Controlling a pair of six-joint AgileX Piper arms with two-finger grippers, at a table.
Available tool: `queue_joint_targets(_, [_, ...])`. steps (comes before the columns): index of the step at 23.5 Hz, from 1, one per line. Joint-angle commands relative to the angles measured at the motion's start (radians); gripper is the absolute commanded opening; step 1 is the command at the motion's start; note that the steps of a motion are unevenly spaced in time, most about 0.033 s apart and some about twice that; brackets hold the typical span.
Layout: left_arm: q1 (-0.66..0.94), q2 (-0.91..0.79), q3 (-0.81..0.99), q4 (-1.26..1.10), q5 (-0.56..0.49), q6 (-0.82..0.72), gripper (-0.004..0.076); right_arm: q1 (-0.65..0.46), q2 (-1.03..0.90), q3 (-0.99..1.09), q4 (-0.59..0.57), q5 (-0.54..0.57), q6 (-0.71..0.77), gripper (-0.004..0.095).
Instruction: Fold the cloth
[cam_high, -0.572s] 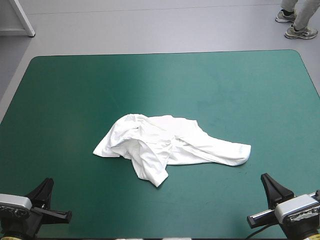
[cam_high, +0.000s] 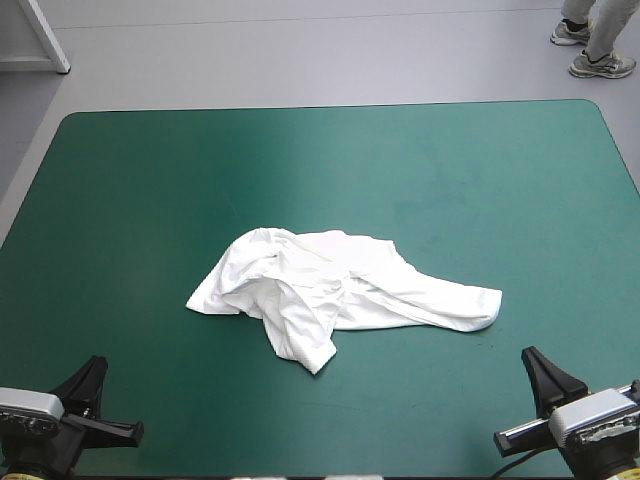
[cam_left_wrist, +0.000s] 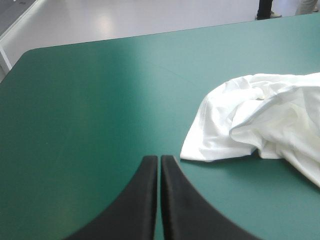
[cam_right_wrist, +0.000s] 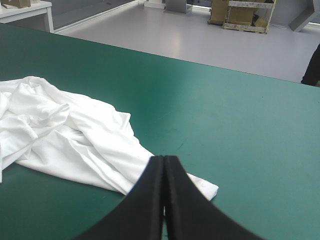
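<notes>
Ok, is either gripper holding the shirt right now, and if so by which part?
Nothing is held. The left gripper and the right gripper are both shut and empty, clear of the T-shirt, which lies crumpled on the table.

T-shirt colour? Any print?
The T-shirt is plain white, no print showing; best seen in the high view.

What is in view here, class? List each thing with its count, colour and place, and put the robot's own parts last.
T-shirt: one, white, a crumpled heap near the middle of the table, a little toward its near edge.
Table cover: one, teal-green, spread over the whole table top.
Left gripper: one, black fingers shut, near the table's near left corner, apart from the T-shirt.
Right gripper: one, black fingers shut, near the near right corner, apart from the T-shirt.
</notes>
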Motion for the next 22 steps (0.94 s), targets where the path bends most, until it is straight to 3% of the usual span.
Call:
queue_joint_targets(1, [-0.008, -0.005, -0.022, -0.009, -0.074, -0.008, 0.0019, -0.001, -0.012, -0.025, 0.018, -0.073, -0.004, -0.0018])
queue_joint_targets(10, [-0.008, 0.005, -0.028, -0.013, -0.057, -0.010, 0.0020, -0.001, -0.012, -0.025, 0.018, -0.074, -0.004, -0.0017])
queue_joint_targets(12, [-0.008, 0.058, -0.046, -0.046, -0.026, -0.044, 0.0066, -0.001, -0.012, -0.025, 0.018, -0.074, -0.004, -0.0017])
queue_joint_targets(17, [-0.008, 0.185, -0.054, -0.146, -0.080, -0.086, 0.0132, -0.001, -0.010, -0.025, 0.010, -0.075, 0.002, -0.0014])
queue_joint_targets(19, [-0.008, 0.290, -0.071, -0.218, -0.066, -0.107, 0.0195, -0.001, -0.008, -0.025, -0.018, -0.084, 0.042, 0.0038])
queue_joint_targets(21, [-0.008, 0.480, -0.119, -0.251, -0.090, -0.105, 0.0373, -0.001, 0.010, -0.025, -0.043, -0.091, 0.075, 0.0177])
queue_joint_targets(22, [-0.008, 0.522, -0.138, -0.251, -0.097, -0.105, 0.0413, -0.001, 0.017, -0.025, -0.045, -0.091, 0.075, 0.0217])
